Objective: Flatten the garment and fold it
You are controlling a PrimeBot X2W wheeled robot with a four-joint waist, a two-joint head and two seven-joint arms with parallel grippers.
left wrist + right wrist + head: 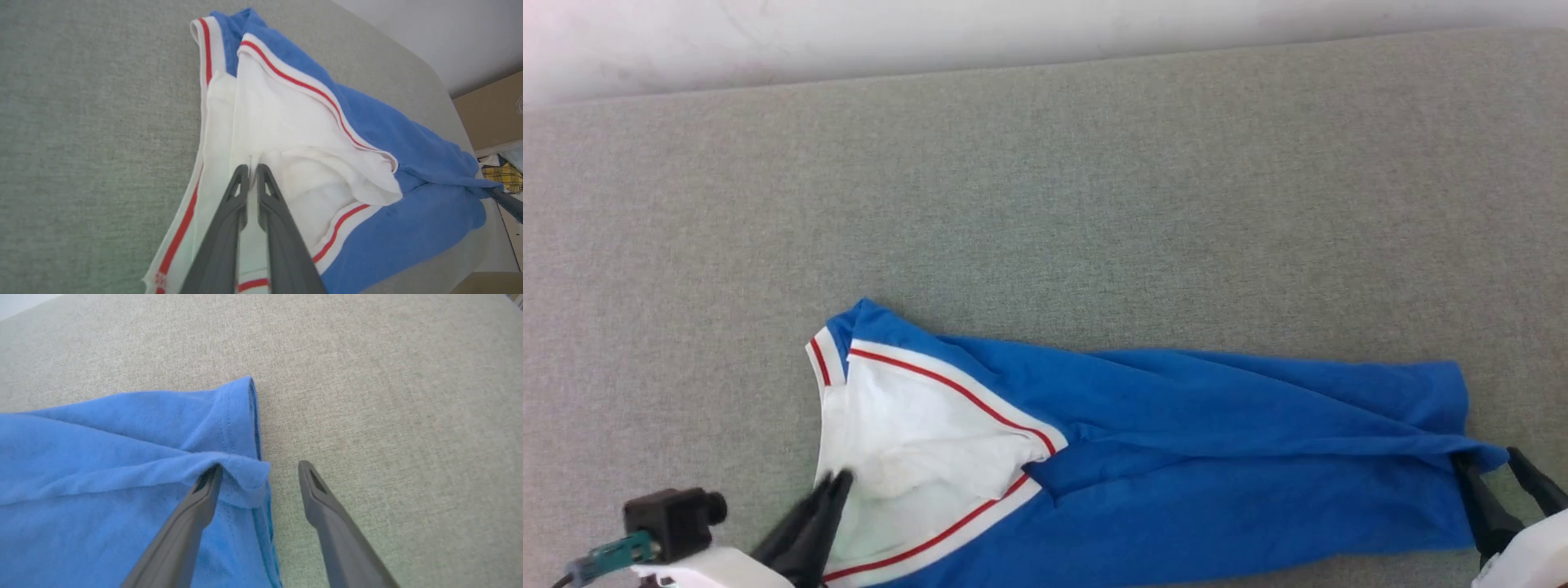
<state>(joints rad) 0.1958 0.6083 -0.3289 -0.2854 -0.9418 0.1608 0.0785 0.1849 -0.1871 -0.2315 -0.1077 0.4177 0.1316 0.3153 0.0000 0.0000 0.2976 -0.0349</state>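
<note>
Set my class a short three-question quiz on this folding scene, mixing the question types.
1. True or false: the right tool stands open.
2. The left tool is closed on which part of the garment? A white cloth, B blue cloth, C red stripe.
3. Fill in: the garment lies on a ___ fabric surface.
Key: 1 true; 2 A; 3 grey.

The garment (1217,457) is blue, white and red-striped.
</note>
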